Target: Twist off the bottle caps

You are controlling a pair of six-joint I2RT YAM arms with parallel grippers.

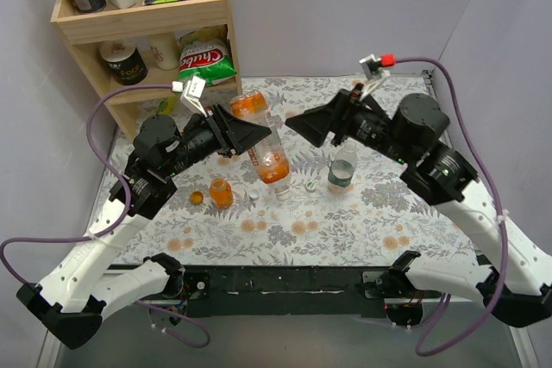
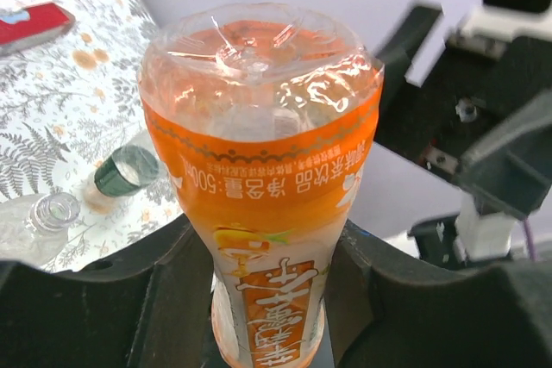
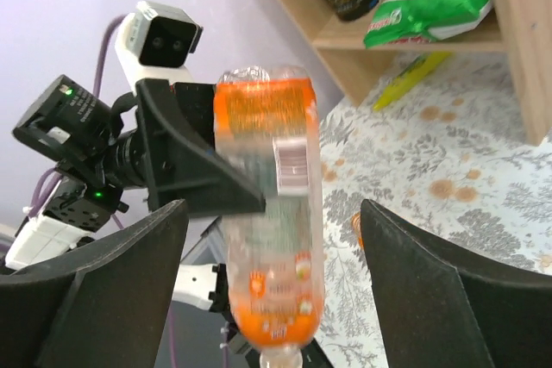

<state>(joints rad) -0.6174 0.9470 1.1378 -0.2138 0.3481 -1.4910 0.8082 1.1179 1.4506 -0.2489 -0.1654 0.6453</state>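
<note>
The left gripper (image 1: 253, 137) is clamped around the waist of the slim orange bottle (image 1: 273, 162), which is tilted above the tabletop (image 1: 388, 213). The right gripper (image 1: 312, 125) gapes apart nearby. The bottle looks thin-walled, light and slick, so it would likely dent or spin in a loose hold. It wants a firm grip on the body.

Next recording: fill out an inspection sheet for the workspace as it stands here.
Surface: floral-patterned tablecloth, lying flat.
Job's things: slim orange plastic bottle held off the table; short orange bottle and green-labelled clear bottle standing; small round orange cap loose beside the short one.
Clutter: flat red rectangular box.
Grippers: left gripper shut on the slim bottle; right gripper open, facing it.
Cables: purple cables arching from both wrists.
Surroundings: wooden shelf with green snack bag.
</note>
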